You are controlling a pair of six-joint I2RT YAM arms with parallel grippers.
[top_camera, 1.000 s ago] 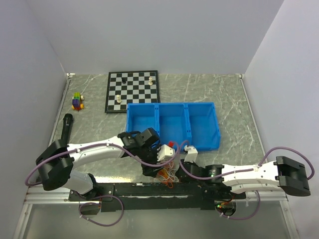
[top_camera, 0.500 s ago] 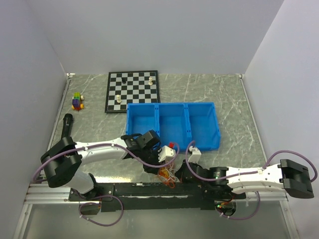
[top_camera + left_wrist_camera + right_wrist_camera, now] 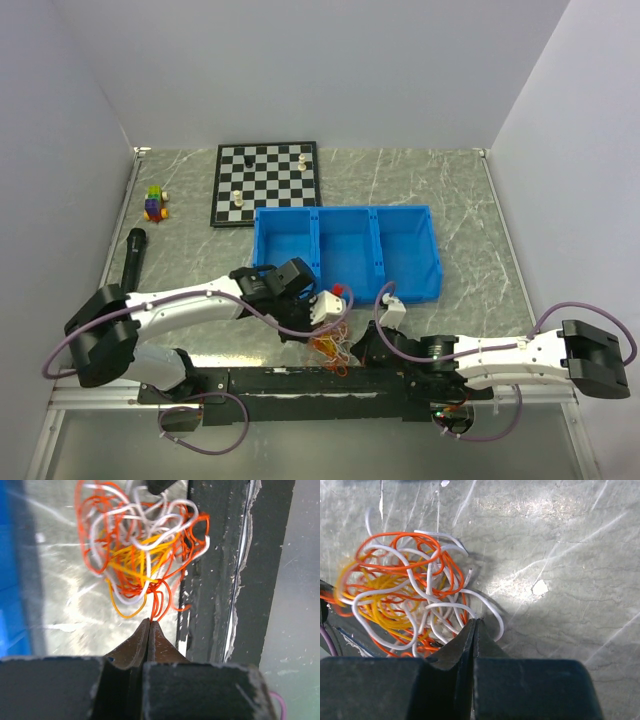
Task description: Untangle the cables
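The cables [image 3: 331, 349] are one tangled clump of thin orange, white and yellow wires on the marble tabletop, beside the black rail at the near edge. In the left wrist view the cables [image 3: 140, 545] lie just beyond my left gripper [image 3: 150, 622], whose jaws are pressed together on orange strands at the clump's near side. In the right wrist view my right gripper [image 3: 475, 622] is shut at the edge of the cables [image 3: 405, 595], with a white loop pinched at its tips. From above, the left gripper [image 3: 316, 338] and the right gripper [image 3: 360, 349] flank the clump.
A blue three-compartment bin [image 3: 345, 250] stands just behind the grippers. Farther back lie a chessboard [image 3: 265, 183] with a few pieces, a small stack of coloured blocks [image 3: 155, 203] and a black cylinder [image 3: 133, 255]. The black rail [image 3: 320, 385] runs along the near edge.
My left gripper has closed from open onto orange strands at the clump's edge. The right gripper stayed shut and in about the same place.
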